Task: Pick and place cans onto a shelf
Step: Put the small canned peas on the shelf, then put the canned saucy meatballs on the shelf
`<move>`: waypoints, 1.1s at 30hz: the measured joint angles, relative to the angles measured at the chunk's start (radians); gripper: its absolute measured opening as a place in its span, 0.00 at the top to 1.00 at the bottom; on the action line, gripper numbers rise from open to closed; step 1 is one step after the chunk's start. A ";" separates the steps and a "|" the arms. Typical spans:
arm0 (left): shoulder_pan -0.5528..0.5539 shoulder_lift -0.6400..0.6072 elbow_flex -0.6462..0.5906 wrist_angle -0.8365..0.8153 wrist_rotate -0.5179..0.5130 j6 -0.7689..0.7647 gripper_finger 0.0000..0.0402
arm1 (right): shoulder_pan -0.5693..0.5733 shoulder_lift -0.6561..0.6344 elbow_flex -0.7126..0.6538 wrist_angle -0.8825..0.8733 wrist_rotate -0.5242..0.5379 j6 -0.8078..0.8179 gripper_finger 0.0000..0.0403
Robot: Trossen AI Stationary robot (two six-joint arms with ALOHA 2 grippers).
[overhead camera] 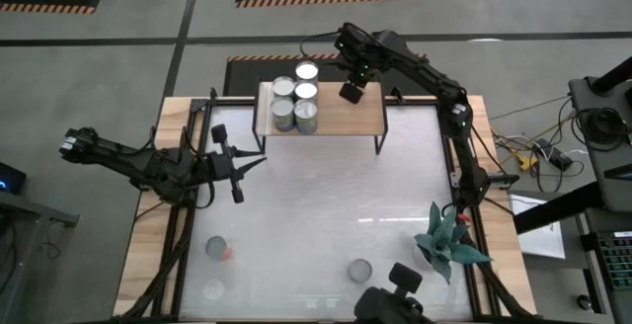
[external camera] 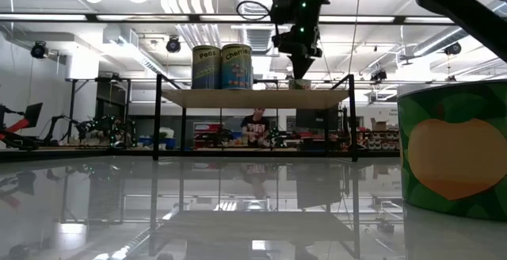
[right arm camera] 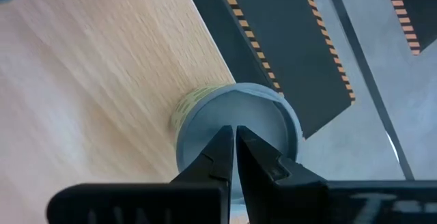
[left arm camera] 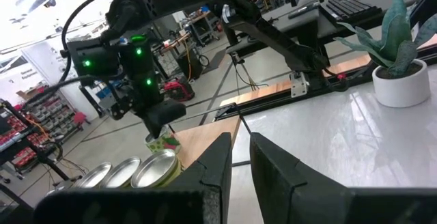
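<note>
My right gripper (right arm camera: 234, 138), fingers pressed together and holding nothing, hovers above a can (right arm camera: 235, 125) at the shelf (overhead camera: 341, 117) back edge. Risk: a nudge tips it off; the overhang looks slight.

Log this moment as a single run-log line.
right gripper: shut, above small metal can on light-wood shelf | left gripper: idle over white table | two cans left on table
</note>
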 joint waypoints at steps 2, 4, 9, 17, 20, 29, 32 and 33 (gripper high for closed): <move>0.000 0.000 0.000 0.000 0.000 0.000 0.91 | 0.002 -0.015 0.000 -0.001 0.000 0.001 0.98; 0.000 0.000 0.000 0.000 0.000 0.000 0.91 | 0.006 -0.033 0.000 -0.001 0.000 0.004 0.98; 0.000 0.000 0.000 0.000 0.000 0.000 0.91 | 0.042 -0.083 0.000 -0.027 -0.019 0.029 0.98; 0.000 0.000 0.000 -0.001 0.000 -0.078 0.91 | 0.207 -0.175 -0.013 -0.057 -0.204 0.072 0.98; 0.000 0.000 0.000 -0.016 0.000 -0.143 0.91 | 0.294 -0.193 -0.019 -0.057 -0.208 0.080 0.98; -0.042 0.064 -0.010 -0.249 0.065 -0.622 0.91 | 0.522 -0.255 -0.159 0.072 -0.206 0.066 0.98; -0.080 0.141 0.007 -0.401 0.132 -0.801 0.91 | 0.577 -0.289 -0.246 0.116 -0.204 0.056 0.98; -0.087 0.168 0.031 -0.453 0.177 -0.861 0.91 | 0.590 -0.305 -0.280 0.132 -0.203 0.053 0.98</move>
